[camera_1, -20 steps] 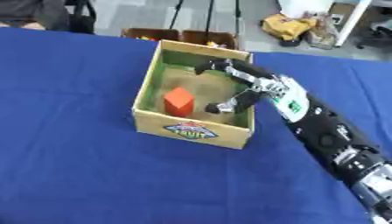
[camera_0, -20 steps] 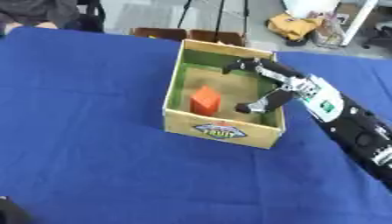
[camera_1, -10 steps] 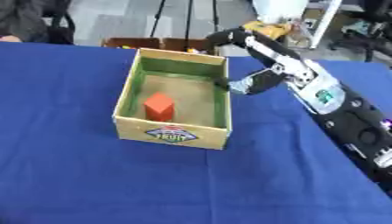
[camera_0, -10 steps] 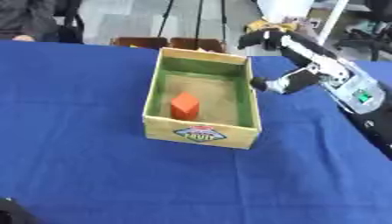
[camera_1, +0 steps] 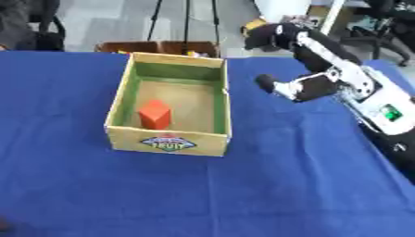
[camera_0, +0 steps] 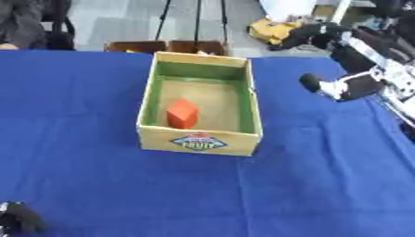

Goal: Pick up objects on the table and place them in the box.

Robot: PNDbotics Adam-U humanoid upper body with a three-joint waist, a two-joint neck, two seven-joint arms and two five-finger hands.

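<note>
An open cardboard box (camera_0: pixel 199 139) with a green inner lining stands on the blue table. An orange-red block (camera_0: pixel 182 113) stands upright on the box floor, left of centre. My right hand (camera_1: pixel 312 55) hangs in the air to the right of the box, outside it, fingers spread and relaxed, holding nothing. Only a dark bit of my left hand (camera_0: pixel 18 217) shows at the lower left corner.
The blue cloth (camera_0: pixel 97 185) covers the whole table. Past the far edge are brown boxes (camera_0: pixel 166 46), tripod legs and a yellow object (camera_0: pixel 272 30) on the floor.
My right hand has drawn back out of the box to its right side and risen. The whole picture has shifted, so the camera has moved. The orange-red block stays in the box.
</note>
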